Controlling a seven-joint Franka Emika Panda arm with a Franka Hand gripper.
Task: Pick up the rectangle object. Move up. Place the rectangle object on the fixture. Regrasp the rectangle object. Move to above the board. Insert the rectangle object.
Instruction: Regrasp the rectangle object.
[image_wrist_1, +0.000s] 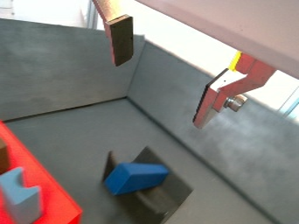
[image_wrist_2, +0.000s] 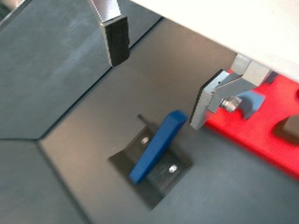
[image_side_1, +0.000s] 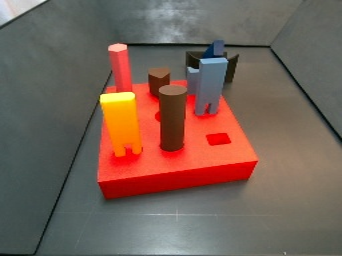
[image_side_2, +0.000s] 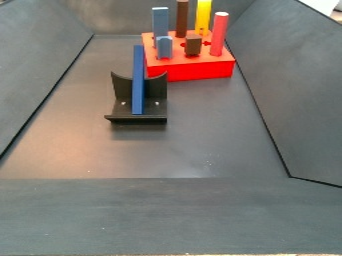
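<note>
Looking down through both wrist views, we see the gripper (image_wrist_1: 163, 74) hanging above the floor with its jaws wide apart and nothing between them; one silver finger (image_wrist_2: 114, 35) with its dark pad sits well clear of the other. It does not show in either side view.

Below it we count one fixture (image_side_2: 130, 104), a black bracket on a base plate, and one rectangle object (image_side_2: 138, 77) resting in it. In a side view the bar stands nearly upright, long axis running up from the base plate and leaning against the bracket's back wall. In a wrist view the same bar (image_wrist_2: 158, 145) shows as a long blue strip lying across the fixture (image_wrist_2: 146, 171), with the red slab off to one side.

Farther on we count one board (image_side_2: 199, 68), well apart from the fixture. In a side view the board (image_side_1: 147, 167) carries one small rectangular hole (image_side_1: 217, 139), two brown pegs (image_side_1: 173, 117), one pink peg (image_side_1: 120, 66), one orange-yellow notched block (image_side_1: 122, 122) and two lighter blue notched blocks (image_side_1: 206, 85), all upright.
</note>
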